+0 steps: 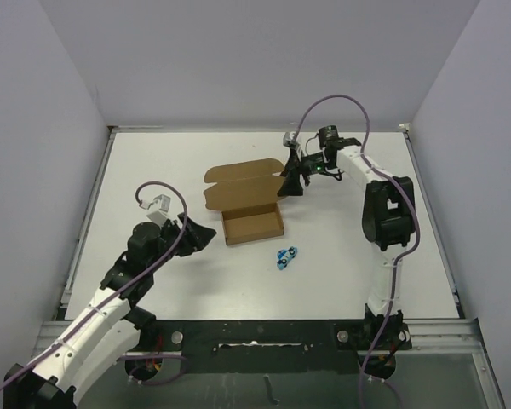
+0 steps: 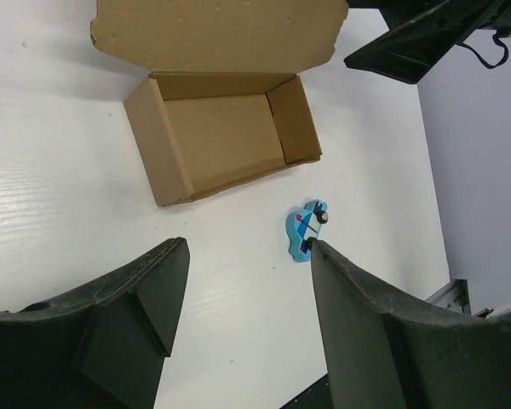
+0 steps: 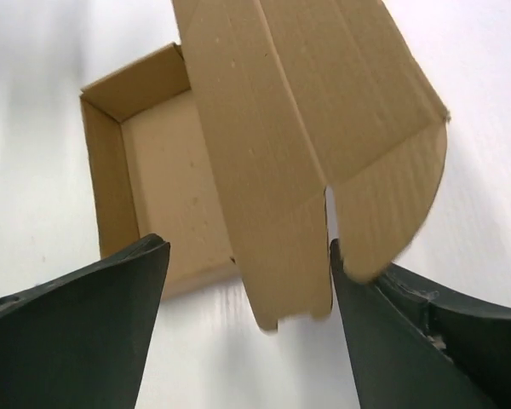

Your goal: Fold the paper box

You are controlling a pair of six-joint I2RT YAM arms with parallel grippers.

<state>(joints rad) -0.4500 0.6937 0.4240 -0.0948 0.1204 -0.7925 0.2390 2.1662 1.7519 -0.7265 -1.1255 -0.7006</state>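
The paper box (image 1: 252, 223) is brown cardboard, its tray standing open in the middle of the table, its lid (image 1: 243, 183) lying back toward the far side. My right gripper (image 1: 291, 184) is open at the lid's right end; in the right wrist view the lid's side flaps (image 3: 289, 256) sit between and over the jaws, with the tray (image 3: 166, 187) beyond. My left gripper (image 1: 203, 237) is open and empty, left of the tray. In the left wrist view (image 2: 247, 281) its jaws frame bare table, with the box (image 2: 221, 141) ahead.
A tiny blue toy car (image 1: 284, 254) lies just in front of the box, also in the left wrist view (image 2: 305, 228) next to my right finger. Grey walls enclose the white table (image 1: 153, 170). Purple cables loop above both arms.
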